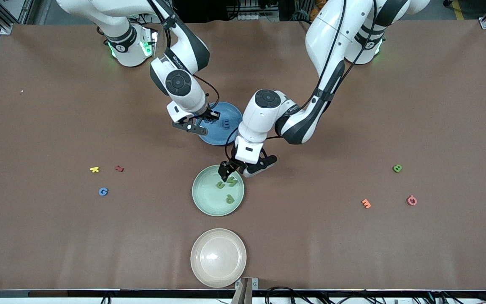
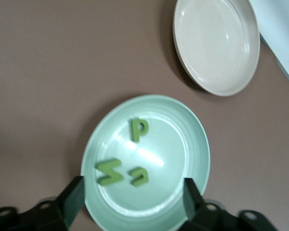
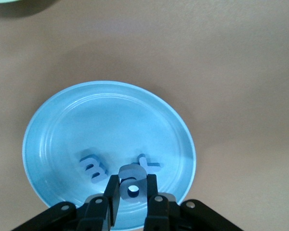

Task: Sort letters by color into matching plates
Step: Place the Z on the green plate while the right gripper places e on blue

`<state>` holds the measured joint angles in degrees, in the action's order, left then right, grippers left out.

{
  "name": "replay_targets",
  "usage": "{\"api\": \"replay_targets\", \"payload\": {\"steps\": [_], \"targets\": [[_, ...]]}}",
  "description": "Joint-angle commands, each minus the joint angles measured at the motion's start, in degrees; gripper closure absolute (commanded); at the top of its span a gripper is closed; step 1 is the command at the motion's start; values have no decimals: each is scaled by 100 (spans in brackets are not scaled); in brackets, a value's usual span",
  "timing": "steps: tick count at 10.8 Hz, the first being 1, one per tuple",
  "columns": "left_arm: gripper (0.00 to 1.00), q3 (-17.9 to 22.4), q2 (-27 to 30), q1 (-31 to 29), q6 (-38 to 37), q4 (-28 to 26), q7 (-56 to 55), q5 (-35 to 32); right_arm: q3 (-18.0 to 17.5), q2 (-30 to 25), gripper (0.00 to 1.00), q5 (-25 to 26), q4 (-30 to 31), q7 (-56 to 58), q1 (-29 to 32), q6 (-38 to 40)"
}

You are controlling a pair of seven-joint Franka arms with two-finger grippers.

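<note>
Your left gripper (image 1: 243, 166) hangs over the green plate (image 1: 204, 202), its fingers (image 2: 73, 197) spread wide and empty, with three green letters (image 2: 139, 129) lying flat in the plate below. Your right gripper (image 1: 209, 118) sits low over the blue plate (image 1: 226, 110), fingers (image 3: 113, 192) pinched on a blue letter (image 3: 133, 182) held just above two blue letters (image 3: 92, 166) already in the dish.

The step in hand looks like the blue drop. Keep the right gripper inside the rim and low, open fully, then lift straight up so the foam piece does not cling to a finger or bounce out. Clear the left gripper upward before you swing it, so it misses the plate's edge and the other arm.

Still loose on the desk (image 1: 310, 236): a green letter (image 1: 398, 168), orange letter (image 1: 366, 203) and pink letter (image 1: 412, 200) toward the left arm's end; a blue G (image 1: 103, 191), yellow letter (image 1: 94, 169) and dark red letter (image 1: 119, 168) toward the right arm's end. The cream plate (image 1: 218, 257) sits empty nearest the front camera.
</note>
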<state>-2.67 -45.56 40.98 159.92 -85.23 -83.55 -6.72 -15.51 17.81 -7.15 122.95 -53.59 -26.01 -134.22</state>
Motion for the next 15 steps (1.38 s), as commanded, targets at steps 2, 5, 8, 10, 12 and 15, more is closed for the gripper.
{"api": "replay_targets", "payload": {"steps": [2, 5, 8, 10, 12, 15], "targets": [[0, 591, 90, 15, 22, -763, -117, -40, -22, 530, 100, -85, -271, -222, -115, -525], [0, 1109, 319, -46, 22, -1599, -3, -399, -13, 751, 25, -93, -491, -231, -133, -553], [0, 1155, 1072, -782, 22, -2521, 1187, -488, -13, 655, 13, -93, -474, -161, -19, -492], [0, 1076, 1688, -1284, 22, -3207, 2050, -488, -13, 383, 17, -58, -430, 92, 287, -308], [0, 1040, 2163, -1618, 22, -3944, 2963, -488, -5, 41, 19, -49, -430, 776, 735, 306], [0, 1031, 2692, -2303, 22, -4817, 4317, -488, 213, -207, 19, 12, -439, 2794, 1640, 801]]}}
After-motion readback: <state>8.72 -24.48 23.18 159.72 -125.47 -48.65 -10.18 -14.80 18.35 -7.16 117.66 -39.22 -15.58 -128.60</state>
